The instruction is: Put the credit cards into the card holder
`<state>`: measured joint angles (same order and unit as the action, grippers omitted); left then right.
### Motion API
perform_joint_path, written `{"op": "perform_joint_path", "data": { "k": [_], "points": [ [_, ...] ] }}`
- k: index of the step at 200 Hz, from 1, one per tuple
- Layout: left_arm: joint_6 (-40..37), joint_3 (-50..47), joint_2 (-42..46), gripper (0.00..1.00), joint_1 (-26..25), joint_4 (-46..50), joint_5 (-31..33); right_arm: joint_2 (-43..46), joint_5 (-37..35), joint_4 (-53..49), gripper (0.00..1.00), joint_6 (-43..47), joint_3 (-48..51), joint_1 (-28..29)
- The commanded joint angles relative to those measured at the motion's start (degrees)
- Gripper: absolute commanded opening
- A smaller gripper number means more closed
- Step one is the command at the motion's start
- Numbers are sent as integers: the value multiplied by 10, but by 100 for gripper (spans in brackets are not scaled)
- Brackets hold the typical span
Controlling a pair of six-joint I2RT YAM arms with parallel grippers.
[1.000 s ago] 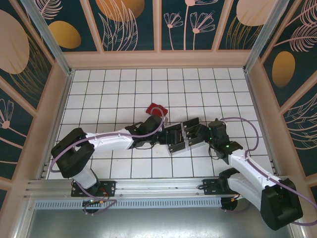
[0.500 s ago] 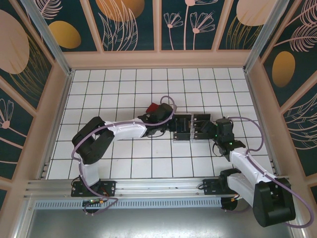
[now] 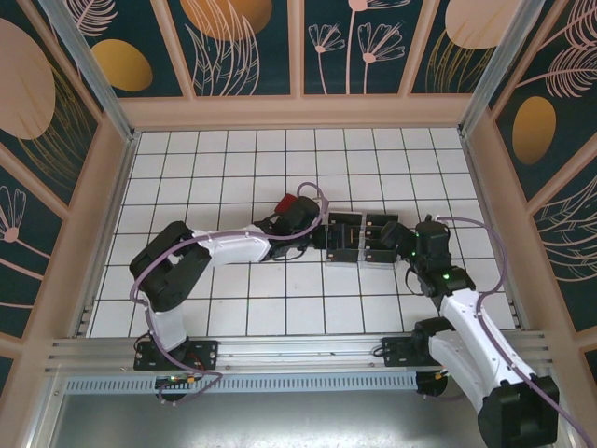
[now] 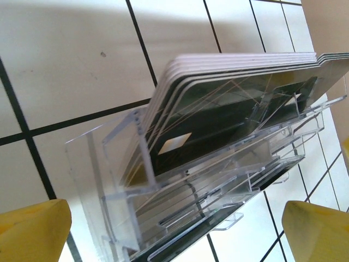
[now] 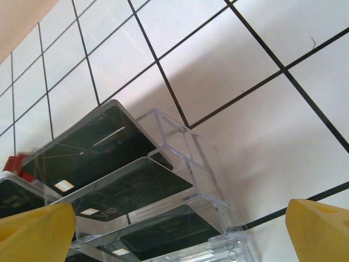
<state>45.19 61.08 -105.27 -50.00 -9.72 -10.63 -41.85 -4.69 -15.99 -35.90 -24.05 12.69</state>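
peeking past the left arm (image 3: 233, 245), the card holder (image 3: 284, 203) seems mostly hidden, both jaws spread.

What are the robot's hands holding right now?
Nothing. The left hand and right hand are both open, each facing a clear rack of credit cards.

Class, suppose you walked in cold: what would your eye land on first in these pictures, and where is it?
The dark credit cards standing in clear plastic racks at mid-table draw the eye first. Both arms reach in from either side, the left gripper and right gripper open and facing the racks. A red card holder peeks out just behind the left arm's wrist.
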Motion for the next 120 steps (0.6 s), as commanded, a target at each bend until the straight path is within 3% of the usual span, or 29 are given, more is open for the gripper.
{"op": "perform_joint_path", "data": {
  "k": [1,37,79,120],
  "points": [
    [-9,-13,37,99,8,-18,-2,26,-5,-44,99,6,-32,0],
    [-14,-35,109,99,26,2,14,56,52,-41,88,18,-85,0],
    [15,-39,172,99,81,64,73,-5,129,-10,80,24,-156,14],
    [58,11,150,99,160,140,105,-160,75,3,80,69,-282,130]
  ]
}}
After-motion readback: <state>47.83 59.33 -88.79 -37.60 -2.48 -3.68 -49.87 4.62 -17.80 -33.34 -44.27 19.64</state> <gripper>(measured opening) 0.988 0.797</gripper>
